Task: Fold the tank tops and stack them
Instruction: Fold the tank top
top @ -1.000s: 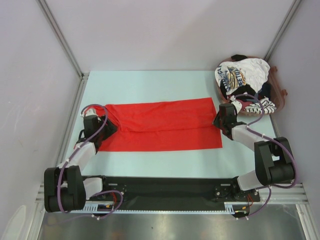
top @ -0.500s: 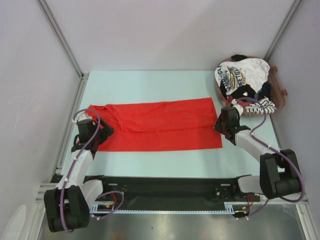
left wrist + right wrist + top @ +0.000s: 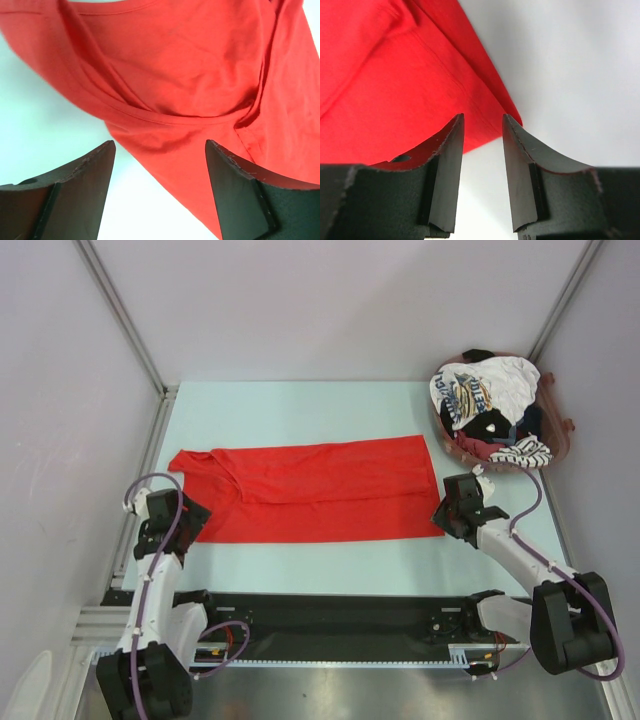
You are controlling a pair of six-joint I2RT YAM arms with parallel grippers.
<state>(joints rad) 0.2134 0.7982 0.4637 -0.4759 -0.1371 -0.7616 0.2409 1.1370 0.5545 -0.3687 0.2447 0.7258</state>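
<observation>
Left gripper (image 3: 159, 150) and right gripper (image 3: 482, 122) both open, empty. We'd pinch the red tank top (image 3: 320, 490) at its lower-frame corners evenly, then fold up.

red tank top (image 3: 190, 75): thin matt cloth, softly creased, stitched hems, ahead of both jaws.
left fingers (image 3: 75, 195), right fingers (image 3: 440, 170): black matt plastic, scuffed rough edges.
table (image 3: 560, 60) beneath jaws: smooth, pale, matt.
</observation>
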